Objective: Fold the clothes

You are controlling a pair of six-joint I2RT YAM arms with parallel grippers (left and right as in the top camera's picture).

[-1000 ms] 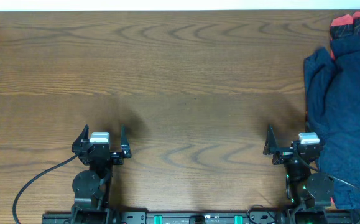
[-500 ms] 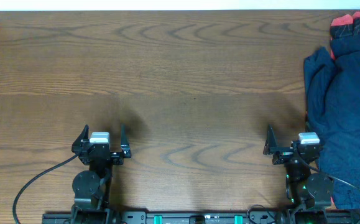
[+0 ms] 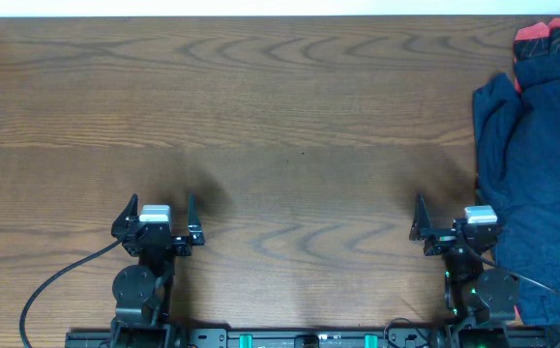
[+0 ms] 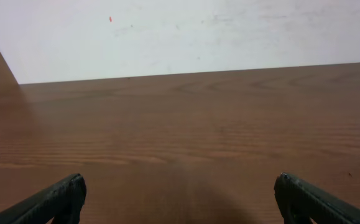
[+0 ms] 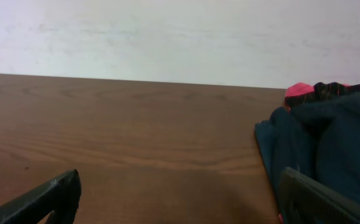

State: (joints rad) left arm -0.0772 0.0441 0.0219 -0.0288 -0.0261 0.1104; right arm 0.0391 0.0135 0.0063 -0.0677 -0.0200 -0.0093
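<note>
The clothes [image 3: 541, 164] are a rumpled dark navy heap along the table's right edge, with a red and black piece [image 3: 550, 39] showing at its far end. My right gripper [image 3: 449, 208] stands open near the front edge, its right finger right beside the heap; the wrist view shows the clothes [image 5: 329, 143] just past that fingertip [image 5: 310, 196]. Over at the front left my left gripper [image 3: 159, 208] is open above bare wood, far from the clothes. Nothing lies between either pair of fingers [image 4: 61, 196].
The wooden table [image 3: 280, 116] runs wide between the two arms and back to a white wall [image 5: 180, 37]. Black cables [image 3: 57, 285] trail from the arm bases at the front edge.
</note>
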